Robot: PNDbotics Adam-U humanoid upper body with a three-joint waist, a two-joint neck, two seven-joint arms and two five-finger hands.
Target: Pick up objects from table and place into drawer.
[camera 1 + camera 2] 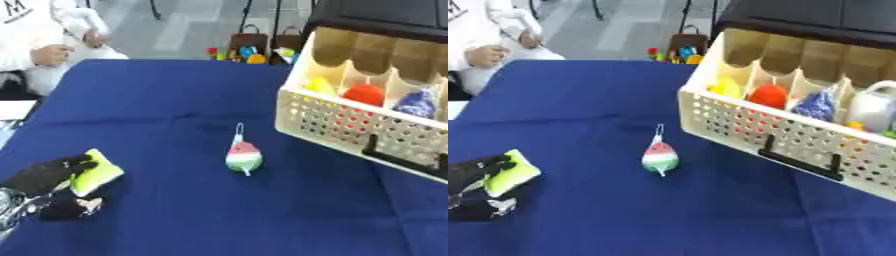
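Left hand (48, 172), black, at the near left of the blue cloth-covered table (175, 100); its fingers lie curled over the near-left edge of a flat yellow-green sponge-like block (98, 172), with the thumb below, so the hand grips that block. The block rests on the cloth, touching the hand, its free end pointing right and far. Right of the hand and well apart from it, near the middle of the table, lies a small watermelon-patterned toy (244, 157), red above, white band, green below, with a thin pale loop at its far end; nothing touches it. At the far right sits a cream perforated plastic drawer (780, 132), pulled out of a dark cabinet (815, 20) and tilted in the view, with a black bar handle (800, 161) on its near face. Its compartments are divided by tan partitions: a yellow item (726, 88) in the leftmost, a red rounded item (770, 96) next, a blue crumpled item (817, 106) beyond that, and a white jug-like item (872, 107) furthest right. Right hand does not appear in either view. Writing: a small dark "M" on a white garment at the far left corner; no labels legible on the drawer or the toys.
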